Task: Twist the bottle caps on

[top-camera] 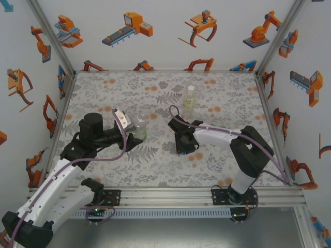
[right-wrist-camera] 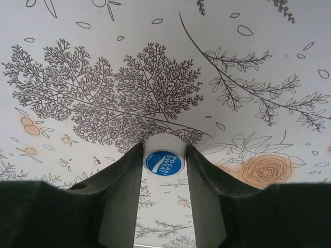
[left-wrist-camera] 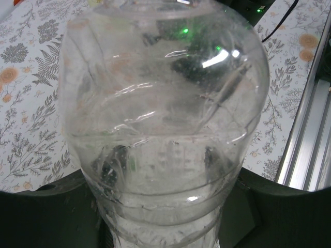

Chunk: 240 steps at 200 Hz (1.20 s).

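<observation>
Right jaws: pressed in on a white bottle cap, which is pinched between the two tips. A blue printed label is turned toward the wrist camera, and the bench is seen just beyond the tips.
Left jaws: closed on a clear bottle, which is gripped at its ribbed part, with the wide body bulging out past the tips.
Key relation: in the top view the clear bottle is found to the left of the right jaws, near but apart. The cap is not yet over any neck.
Bottle axis: roughly upright in the top view, though where the neck points cannot be told for certain.
Nearer arm: the cap is held by the right arm, so the gap is judged best closed from that side.
Other bottle: a pale yellow bottle is stood upright beyond the right jaws, apart from them and ungripped.
</observation>
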Each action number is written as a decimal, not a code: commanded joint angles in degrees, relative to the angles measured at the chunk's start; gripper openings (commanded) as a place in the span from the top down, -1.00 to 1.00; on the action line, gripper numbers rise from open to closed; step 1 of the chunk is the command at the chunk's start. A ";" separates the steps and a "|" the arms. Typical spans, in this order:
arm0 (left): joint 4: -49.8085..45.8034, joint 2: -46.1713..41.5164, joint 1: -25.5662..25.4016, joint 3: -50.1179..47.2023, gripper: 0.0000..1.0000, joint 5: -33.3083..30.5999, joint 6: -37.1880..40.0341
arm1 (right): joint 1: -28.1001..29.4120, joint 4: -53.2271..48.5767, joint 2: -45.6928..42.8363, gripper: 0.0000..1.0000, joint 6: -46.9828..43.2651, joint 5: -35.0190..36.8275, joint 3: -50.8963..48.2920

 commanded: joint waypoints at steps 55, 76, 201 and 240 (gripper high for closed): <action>-2.30 0.66 -1.76 1.02 1.00 1.00 3.41 | 0.28 -1.72 -5.84 0.56 -3.18 1.34 -0.02; -4.41 1.18 -4.31 1.64 1.00 -0.33 5.29 | 0.31 0.29 -11.40 0.61 -6.79 -0.82 -0.77; -17.31 4.41 -14.73 7.23 1.00 -3.93 14.15 | 0.37 14.62 -44.13 1.00 -34.36 -28.69 -0.86; -22.59 8.39 -19.75 10.44 1.00 -8.11 16.24 | 1.79 16.57 -46.71 1.00 -46.00 -38.83 -0.27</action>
